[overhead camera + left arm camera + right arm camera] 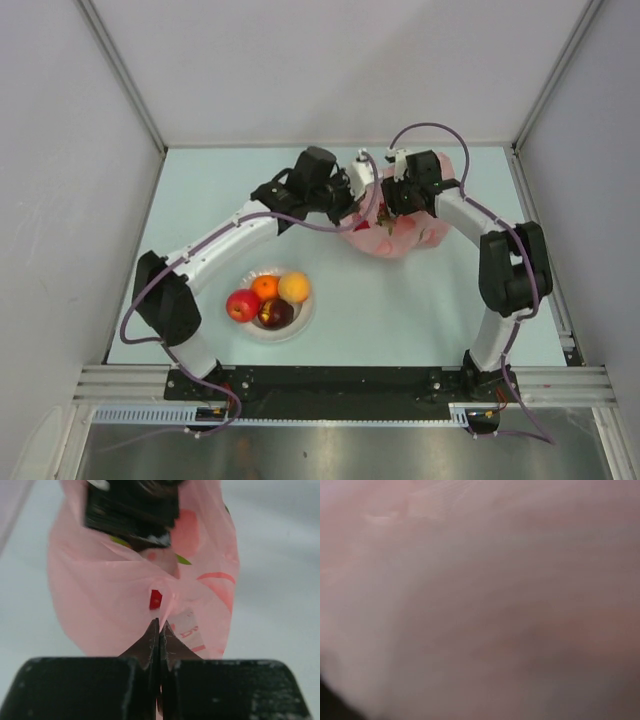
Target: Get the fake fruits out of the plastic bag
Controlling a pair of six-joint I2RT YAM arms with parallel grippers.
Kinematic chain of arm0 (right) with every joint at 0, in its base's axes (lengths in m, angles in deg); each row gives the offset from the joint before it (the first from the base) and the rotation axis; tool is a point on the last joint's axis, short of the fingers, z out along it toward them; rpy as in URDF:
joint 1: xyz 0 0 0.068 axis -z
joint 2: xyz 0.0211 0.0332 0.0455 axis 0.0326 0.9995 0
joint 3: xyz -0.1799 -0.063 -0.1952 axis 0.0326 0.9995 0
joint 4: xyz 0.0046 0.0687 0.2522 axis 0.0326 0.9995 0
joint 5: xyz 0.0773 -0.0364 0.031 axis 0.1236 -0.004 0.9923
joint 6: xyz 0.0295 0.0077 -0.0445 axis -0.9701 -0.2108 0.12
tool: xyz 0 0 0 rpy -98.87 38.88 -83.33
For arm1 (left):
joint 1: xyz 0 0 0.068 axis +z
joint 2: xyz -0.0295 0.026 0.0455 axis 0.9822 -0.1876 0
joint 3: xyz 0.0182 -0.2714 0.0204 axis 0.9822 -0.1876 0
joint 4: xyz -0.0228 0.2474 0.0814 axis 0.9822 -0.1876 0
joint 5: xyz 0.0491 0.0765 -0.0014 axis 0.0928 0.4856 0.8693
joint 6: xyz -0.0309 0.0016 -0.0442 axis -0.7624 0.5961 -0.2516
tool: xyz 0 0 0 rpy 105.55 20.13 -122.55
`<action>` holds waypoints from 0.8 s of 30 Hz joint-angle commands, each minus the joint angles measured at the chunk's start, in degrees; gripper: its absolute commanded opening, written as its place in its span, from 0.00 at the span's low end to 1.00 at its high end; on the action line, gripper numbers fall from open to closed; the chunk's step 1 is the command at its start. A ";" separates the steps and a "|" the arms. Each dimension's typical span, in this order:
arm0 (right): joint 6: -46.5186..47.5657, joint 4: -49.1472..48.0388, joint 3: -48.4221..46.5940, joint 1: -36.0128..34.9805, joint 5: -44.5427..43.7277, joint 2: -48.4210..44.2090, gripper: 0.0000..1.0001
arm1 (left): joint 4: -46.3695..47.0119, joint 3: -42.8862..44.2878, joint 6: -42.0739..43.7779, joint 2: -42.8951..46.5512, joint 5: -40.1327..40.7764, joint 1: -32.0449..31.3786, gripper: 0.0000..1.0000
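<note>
We see the left claw pinched fully together on a fold of the thin, crinkly, translucent pink plastic bag, which sits far on the pale bench, right of centre. Its creases gather toward that pinch, and its length runs away from the claw. The right claw is at the bag's far edge, its camera all pink blur, so we cannot tell its opening. Near left, a round white plate holds a glossy red apple, orange ball, yellow-orange fruit and dark purple fruit.
</note>
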 commanded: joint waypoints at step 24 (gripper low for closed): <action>12.39 11.24 13.52 -4.61 3.52 -26.56 0.56 | 7.94 -17.77 -15.06 15.57 -2.10 2.75 0.00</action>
